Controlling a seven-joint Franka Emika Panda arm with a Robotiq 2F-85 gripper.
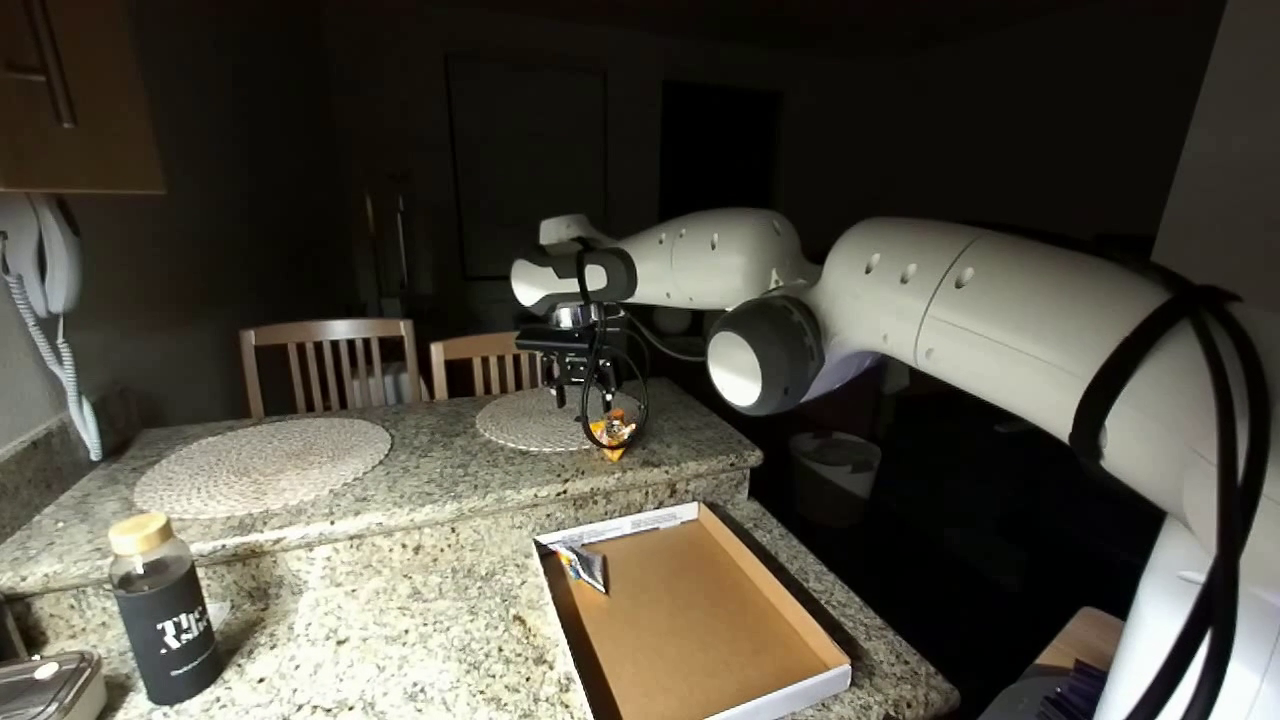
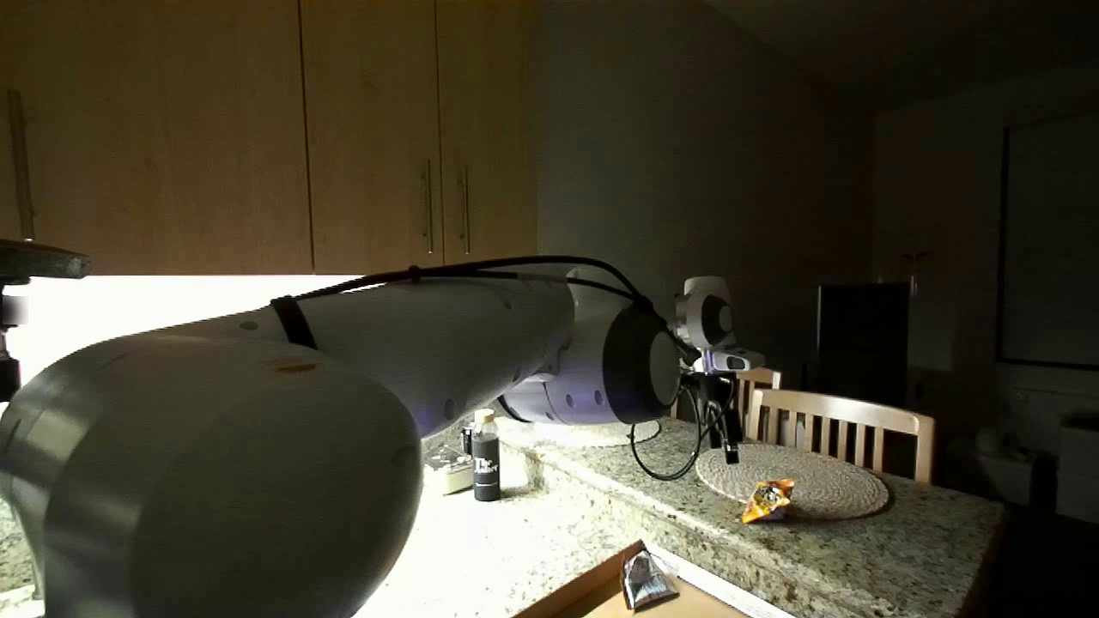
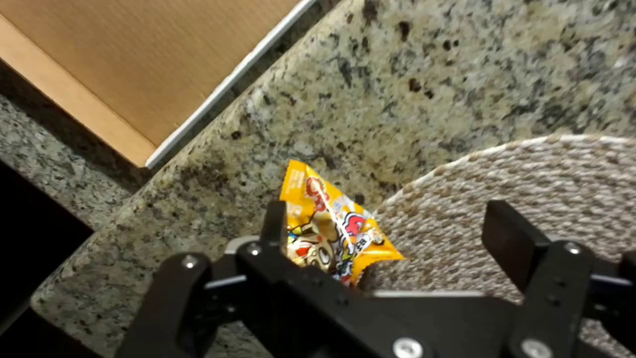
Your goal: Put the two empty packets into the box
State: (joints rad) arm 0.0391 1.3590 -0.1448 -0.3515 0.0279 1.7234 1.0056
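The room is dark behind the stone counter [image 1: 440,475]. On it lies the yellow packet [image 3: 333,219], the one left to do, with one tip over the round mat [image 3: 571,199], which is at three o'clock in my wrist view. At ten o'clock is the box [image 3: 129,64]. The silver packet [image 1: 587,567] is already in it, so I think half is done. My arm [image 1: 690,265] reaches out, hand [image 3: 387,219] down, fingers [image 3: 274,223] wide apart, holding nothing.

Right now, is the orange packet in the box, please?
Out: the orange packet lies on the raised counter, at the edge of a placemat; the box sits lower.
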